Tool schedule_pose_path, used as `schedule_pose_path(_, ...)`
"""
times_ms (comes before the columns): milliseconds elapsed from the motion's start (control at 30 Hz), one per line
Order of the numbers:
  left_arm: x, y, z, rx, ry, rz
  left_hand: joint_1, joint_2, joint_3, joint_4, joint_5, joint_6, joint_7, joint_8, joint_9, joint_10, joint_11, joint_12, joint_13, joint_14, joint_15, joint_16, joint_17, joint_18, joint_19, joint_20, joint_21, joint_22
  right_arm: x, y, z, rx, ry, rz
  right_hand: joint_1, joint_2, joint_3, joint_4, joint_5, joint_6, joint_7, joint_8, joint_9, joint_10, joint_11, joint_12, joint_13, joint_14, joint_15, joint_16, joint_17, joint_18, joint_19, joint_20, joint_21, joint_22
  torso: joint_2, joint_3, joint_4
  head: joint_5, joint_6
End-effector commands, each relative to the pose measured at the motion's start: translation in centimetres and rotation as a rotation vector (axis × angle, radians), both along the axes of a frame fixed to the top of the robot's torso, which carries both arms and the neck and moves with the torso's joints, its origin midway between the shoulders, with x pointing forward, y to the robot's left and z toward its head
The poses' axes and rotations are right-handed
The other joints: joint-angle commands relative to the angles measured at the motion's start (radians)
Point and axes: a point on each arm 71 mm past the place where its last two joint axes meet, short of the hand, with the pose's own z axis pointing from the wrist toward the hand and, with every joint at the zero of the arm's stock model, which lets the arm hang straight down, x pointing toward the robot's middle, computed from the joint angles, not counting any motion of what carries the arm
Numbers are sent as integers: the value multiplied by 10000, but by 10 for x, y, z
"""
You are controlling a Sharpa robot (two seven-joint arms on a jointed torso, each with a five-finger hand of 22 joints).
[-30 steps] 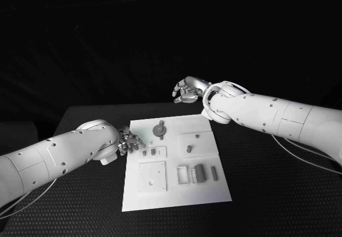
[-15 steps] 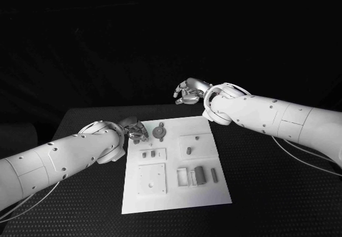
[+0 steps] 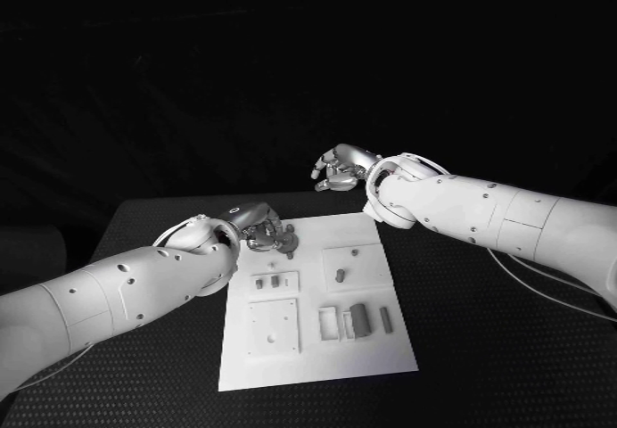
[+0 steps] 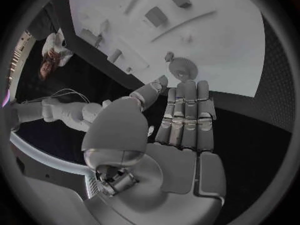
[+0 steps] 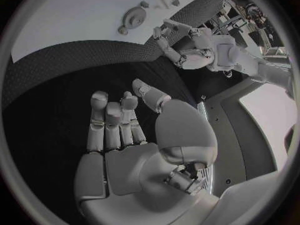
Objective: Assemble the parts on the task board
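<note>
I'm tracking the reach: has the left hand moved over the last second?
Yes. The left hand has travelled in from the task board's left edge, now over the round part.

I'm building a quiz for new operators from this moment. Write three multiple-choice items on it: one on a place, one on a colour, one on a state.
1. Where is the left hand?
A. at the task board's far left corner, by the round part
B. off the table's near edge
C. on the right arm

2. What colour is the task board?
A. black
B. white
C. red

3. What does the right hand hold?
A. the round part
B. a tray
C. nothing

Key: 1 A, its fingers reach the round part in the head view; 2 B, a white plate on the black table; 3 C, its palm is bare in the right wrist view.
</note>
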Motion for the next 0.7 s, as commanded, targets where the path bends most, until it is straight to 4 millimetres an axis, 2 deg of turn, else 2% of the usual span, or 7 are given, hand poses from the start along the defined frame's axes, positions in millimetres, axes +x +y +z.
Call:
schedule_pose_path(33, -3, -8, -2, 510, -796, -612, 100, -35, -47, 4, -51, -238, -83, -182, -129, -311, -59, -326, -217, 148, -68, 35, 76, 30, 130, -55, 4, 55, 0, 1, 0, 33, -44, 120, 4, -77, 41, -5, 26, 1059, 134, -57, -12, -900, 44, -62, 5, -24, 58, -66, 16, 118, -34, 39, -61, 134, -5, -8, 7, 2, 14)
schedule_pose_path(133, -4, -14, -8, 710, -647, -767, 182, -30, -79, 15, -51, -214, -90, -213, -224, -198, -75, -458, -371, 386, -181, 216, 235, 52, 367, -154, 126, 177, 0, 2, 0, 34, -45, 130, 6, -75, 42, -6, 26, 1058, 135, -59, -12, -901, 45, -63, 5, -25, 59, -67, 16, 118, -35, 39, -61, 134, -5, -4, 6, -8, 38)
schedule_pose_path(333, -4, -17, -19, 1310, -248, -809, 227, -31, -161, 14, -50, -186, -66, -243, -342, 75, -74, -507, -469, 643, -263, 534, 559, 86, 659, -264, 293, 372, 0, 4, 0, 36, -33, 159, 3, -74, 41, -4, 24, 1058, 138, -63, -12, -903, 48, -64, 5, -26, 62, -68, 16, 118, -35, 40, -61, 135, 9, 10, -4, -30, 53)
schedule_pose_path(433, -5, -19, -26, 1627, -32, -858, 233, -48, -215, 18, -55, -95, 3, -225, -407, 154, -87, -559, -502, 677, -288, 764, 810, 116, 765, -294, 407, 546, 0, 4, 0, 40, -35, 167, 0, -74, 40, -3, 23, 1058, 139, -65, -12, -903, 49, -64, 5, -27, 64, -68, 16, 118, -35, 41, -61, 135, 4, 4, -2, -56, 39)
schedule_pose_path(700, -7, -24, -35, 1624, 32, -914, 289, -51, -234, 17, -50, -114, -9, -272, -532, 188, -124, -653, -537, 732, -335, 1100, 1062, 177, 913, -344, 593, 830, 0, 5, 0, 50, -41, 188, 1, -69, 40, -3, 23, 1060, 140, -68, -11, -903, 51, -64, 6, -27, 66, -68, 17, 118, -34, 41, -61, 136, 3, -3, 5, -102, 17)
